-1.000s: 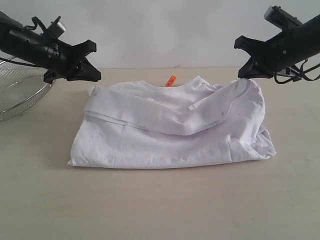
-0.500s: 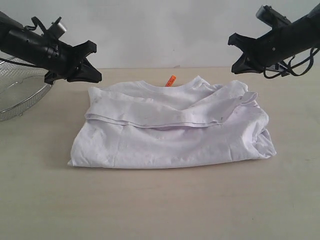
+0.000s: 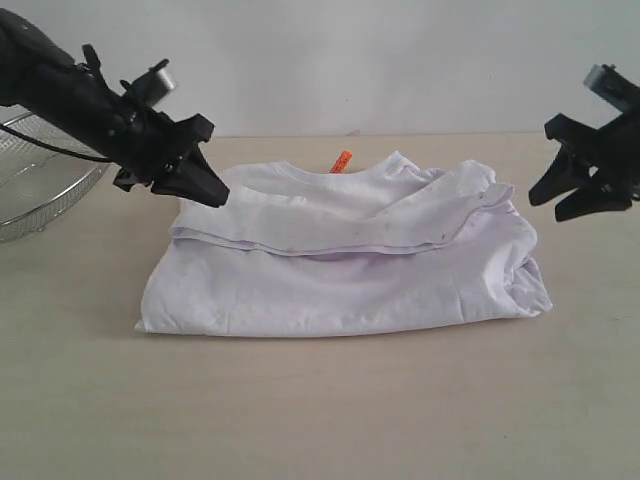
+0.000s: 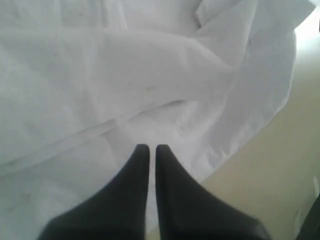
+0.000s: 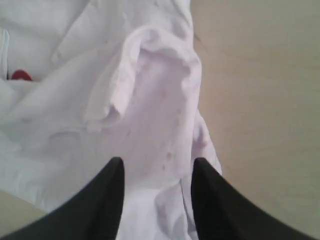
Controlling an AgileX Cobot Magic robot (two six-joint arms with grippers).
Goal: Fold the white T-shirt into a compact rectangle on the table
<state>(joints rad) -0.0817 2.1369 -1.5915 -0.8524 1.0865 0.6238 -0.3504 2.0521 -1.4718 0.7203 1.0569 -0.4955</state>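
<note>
At the far left edge of the surface (image 3: 320,420) the wire basket (image 3: 35,195) sits apart from the work. Just right of it my left arm (image 3: 85,105) slants down. My left jaws are pressed together with nothing between them, tips at the far left corner of the white T-shirt (image 3: 340,280); I cannot tell whether they touch the cloth.

The shirt lies in the middle of the surface, nearer the far edge, with its orange neck tag (image 3: 342,161) poking up at the collar. It is already a broad, rough rectangle: the sides look turned in, and a folded band lies across the upper half. The right end is bunched and rumpled. I judge the job partly done, with at least one more fold and some smoothing needed to make it compact.

Over toward the right edge of the surface, my right arm (image 3: 605,160) hangs clear of the shirt. My right jaws stand apart and are empty.

A second ago the right jaws were up at the shirt's far right corner and a strip of cloth arched across the top. That strip now lies flat, and the right arm has swung out and lower. The left jaws were higher and off the shirt, and have since come down to its corner.
</note>
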